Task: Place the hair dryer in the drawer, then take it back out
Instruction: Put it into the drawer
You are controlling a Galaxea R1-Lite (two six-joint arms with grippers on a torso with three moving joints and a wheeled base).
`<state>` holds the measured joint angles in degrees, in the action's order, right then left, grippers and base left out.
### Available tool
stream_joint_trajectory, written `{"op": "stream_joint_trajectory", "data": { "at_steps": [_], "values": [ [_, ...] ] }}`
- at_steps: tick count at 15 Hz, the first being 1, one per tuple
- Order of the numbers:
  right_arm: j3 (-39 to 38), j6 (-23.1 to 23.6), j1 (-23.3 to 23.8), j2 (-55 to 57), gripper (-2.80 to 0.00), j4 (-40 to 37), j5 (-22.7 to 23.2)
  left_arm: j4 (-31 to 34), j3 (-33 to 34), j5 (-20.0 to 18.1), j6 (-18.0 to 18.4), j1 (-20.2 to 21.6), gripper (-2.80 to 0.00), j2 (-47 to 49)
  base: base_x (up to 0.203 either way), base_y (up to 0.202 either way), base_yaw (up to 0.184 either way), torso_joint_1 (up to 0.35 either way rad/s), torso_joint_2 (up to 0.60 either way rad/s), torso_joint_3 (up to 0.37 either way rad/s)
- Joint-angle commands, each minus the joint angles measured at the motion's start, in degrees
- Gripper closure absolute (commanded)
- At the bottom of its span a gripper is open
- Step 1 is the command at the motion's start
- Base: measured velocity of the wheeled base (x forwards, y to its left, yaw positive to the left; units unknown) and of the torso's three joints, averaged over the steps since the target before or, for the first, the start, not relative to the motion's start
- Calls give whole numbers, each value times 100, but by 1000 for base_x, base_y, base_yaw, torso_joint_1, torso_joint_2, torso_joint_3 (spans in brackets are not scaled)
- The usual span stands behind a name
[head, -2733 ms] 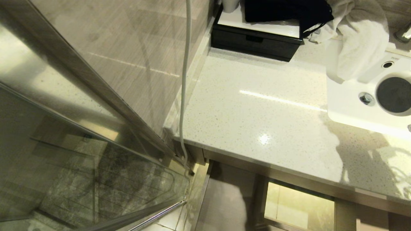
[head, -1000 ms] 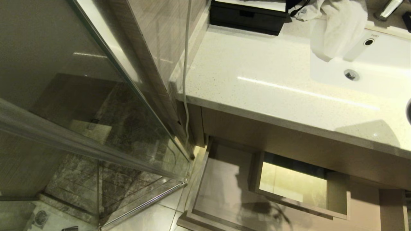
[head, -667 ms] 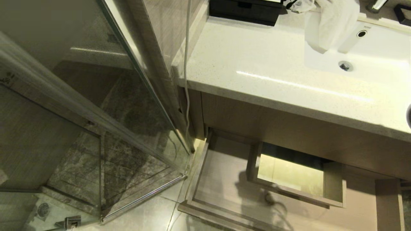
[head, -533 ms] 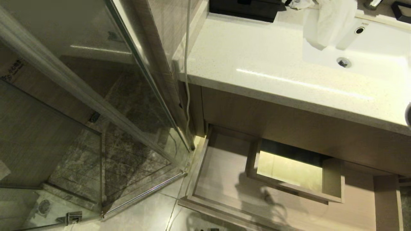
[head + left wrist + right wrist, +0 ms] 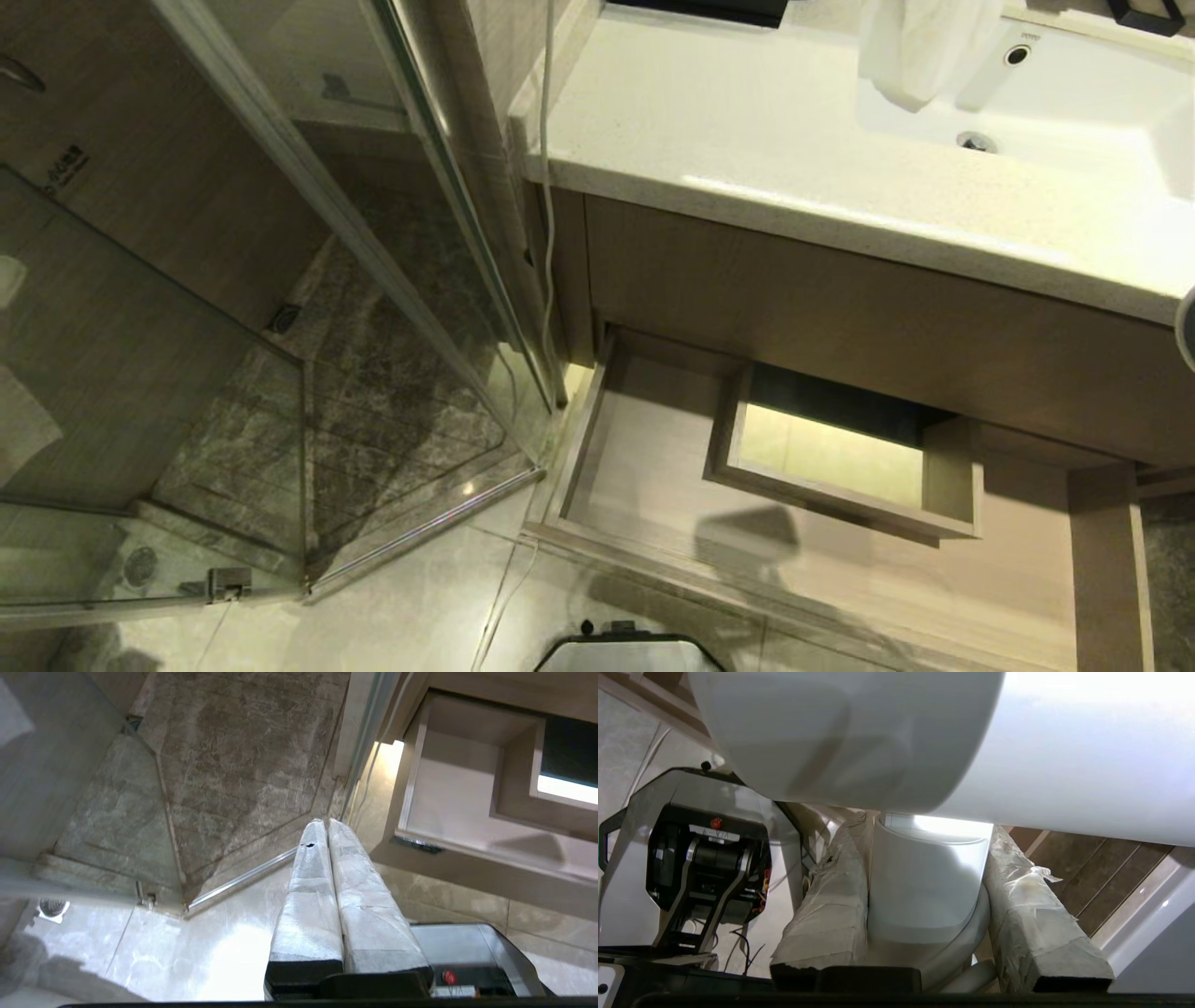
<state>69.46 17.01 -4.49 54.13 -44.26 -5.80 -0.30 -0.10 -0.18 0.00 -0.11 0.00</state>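
White hair dryer (image 5: 924, 882) handle upright between padded fingers, wood-grain drawer (image 5: 653, 467) pulled open

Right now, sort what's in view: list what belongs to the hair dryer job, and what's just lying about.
Belongs to the job:
- hair dryer, clamped by its handle in the right gripper
- drawer, pulled open, nothing visible inside

Just lying about:
- white towel draped at the sink
- countertop
- white cable
- glass shower door
- left gripper, shut and idle

Open wood-grain drawer (image 5: 644, 467) below the speckled countertop (image 5: 747, 140), glass shower door (image 5: 233, 373) alongside.
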Motion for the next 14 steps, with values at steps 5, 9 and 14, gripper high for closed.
{"op": "stream_joint_trajectory", "data": {
  "at_steps": [5,9,14],
  "values": [
    [-91,18,-1,-106,0,53,0,-5,1,0,0,2,0,9,0,0,0,-104,-9,-111],
    [-231,22,-2,-279,0,110,10,-5,1,0,9,2,0,9,0,0,0,-79,143,64],
    [-392,13,-8,-411,0,245,87,-5,1,0,0,2,0,9,0,0,0,-164,312,149]
  ]
}}
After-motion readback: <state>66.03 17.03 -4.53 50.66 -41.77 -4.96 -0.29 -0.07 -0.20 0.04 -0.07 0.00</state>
